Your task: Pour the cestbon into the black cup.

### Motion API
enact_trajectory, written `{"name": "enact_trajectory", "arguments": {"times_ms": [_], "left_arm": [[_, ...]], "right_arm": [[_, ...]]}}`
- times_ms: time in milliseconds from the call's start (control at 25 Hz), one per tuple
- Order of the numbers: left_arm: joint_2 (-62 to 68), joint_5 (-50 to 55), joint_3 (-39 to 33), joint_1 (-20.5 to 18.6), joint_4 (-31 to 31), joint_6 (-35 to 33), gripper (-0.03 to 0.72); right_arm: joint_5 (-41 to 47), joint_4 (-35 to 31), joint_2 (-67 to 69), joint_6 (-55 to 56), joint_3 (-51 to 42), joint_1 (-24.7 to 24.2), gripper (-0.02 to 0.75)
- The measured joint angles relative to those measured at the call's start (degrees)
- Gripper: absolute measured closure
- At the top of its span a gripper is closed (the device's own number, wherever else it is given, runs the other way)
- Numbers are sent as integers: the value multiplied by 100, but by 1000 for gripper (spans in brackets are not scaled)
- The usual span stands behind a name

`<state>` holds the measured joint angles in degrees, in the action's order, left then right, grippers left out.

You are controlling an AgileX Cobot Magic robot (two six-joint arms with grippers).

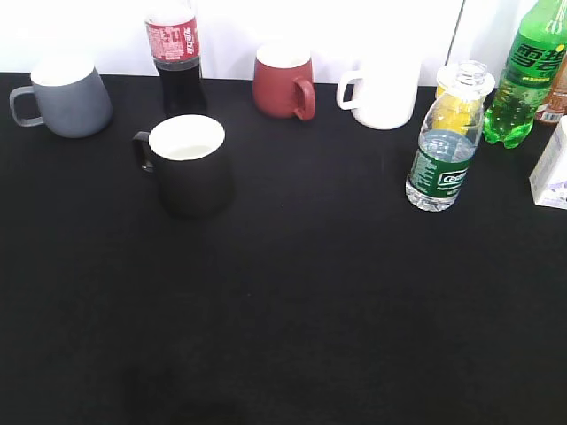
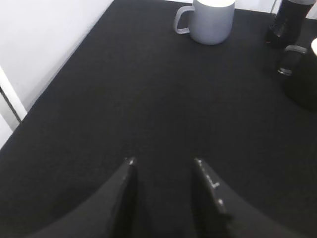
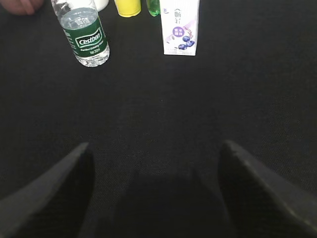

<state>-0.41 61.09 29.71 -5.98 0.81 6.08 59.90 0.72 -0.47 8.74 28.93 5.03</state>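
Exterior view, layout: the cestbon [image 1: 442, 152] stands upright at the right of the black table [image 1: 337, 292], cap apparently off, though this is hard to confirm; the black cup [image 1: 188, 166] stands left of centre, well apart from it, white inside showing, handle to the left.
Exterior view, crowding: a yellow bottle [image 1: 458, 111] sits just behind the cestbon, a green soda bottle [image 1: 526, 78] and a carton [image 1: 552, 166] lie to its right; a white mug [image 1: 383, 94], a red mug [image 1: 284, 81], a cola bottle [image 1: 175, 55] and a grey mug [image 1: 66, 96] line the back. Neither arm appears here.
Exterior view, risk: a wide approach could knock a neighbour; if the mouth is open, a tilt during the long carry would probably spill.

Left wrist view, pincer: the left gripper [image 2: 164, 163] hangs above bare cloth with its jaws parted, empty.
Left wrist view, risk: the black cup [image 2: 304, 79] shows at the right edge near the cola bottle [image 2: 290, 22], the grey mug [image 2: 208, 20] beyond; a stray reach could shift the cup.

Right wrist view, pincer: the right gripper [image 3: 156, 148] is spread wide, empty, well short of the bottle.
Right wrist view, target: the cestbon [image 3: 84, 34] stands ahead and left of the gripper's line; the carton [image 3: 181, 27] is nearer that line.
Right wrist view, risk: a straight advance would likely meet the carton; an off-centre pinch may topple the light bottle.
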Motion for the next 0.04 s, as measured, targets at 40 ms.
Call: {"name": "enact_trajectory", "arguments": {"times_ms": [40], "left_arm": [[0, 0, 0, 0, 0, 0, 409]], "right_arm": [[0, 0, 0, 0, 0, 0, 150]]}}
